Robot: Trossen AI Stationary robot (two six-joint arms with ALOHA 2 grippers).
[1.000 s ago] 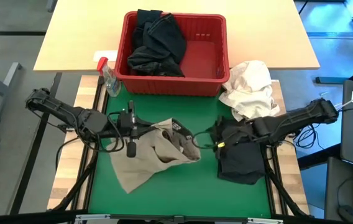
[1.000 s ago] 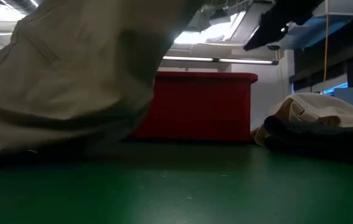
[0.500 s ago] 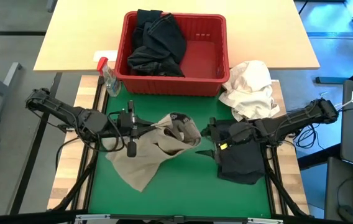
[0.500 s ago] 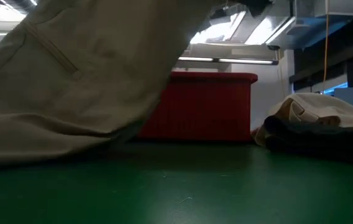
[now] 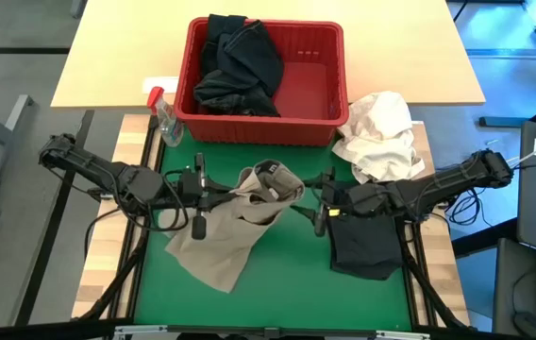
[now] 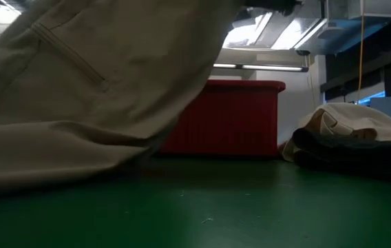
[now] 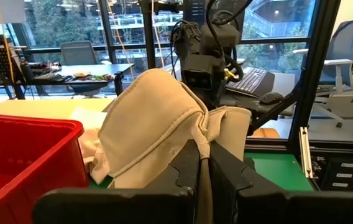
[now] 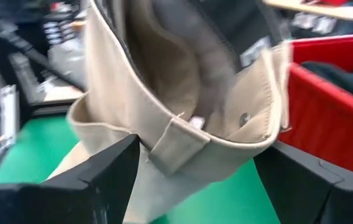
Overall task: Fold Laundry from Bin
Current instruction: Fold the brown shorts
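Left end effector (image 5: 213,196) pinches khaki trousers (image 5: 240,222); right end effector (image 5: 317,210), spread, faces the waistband (image 5: 273,179) at its 9 o'clock, nearer.

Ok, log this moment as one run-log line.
left gripper: shut on khaki garment | right gripper: open at its waistband | bin: dark laundry inside

Left pincer (image 5: 213,197) gripping khaki garment (image 5: 226,227), right pincer (image 5: 313,203) seemingly just beside.
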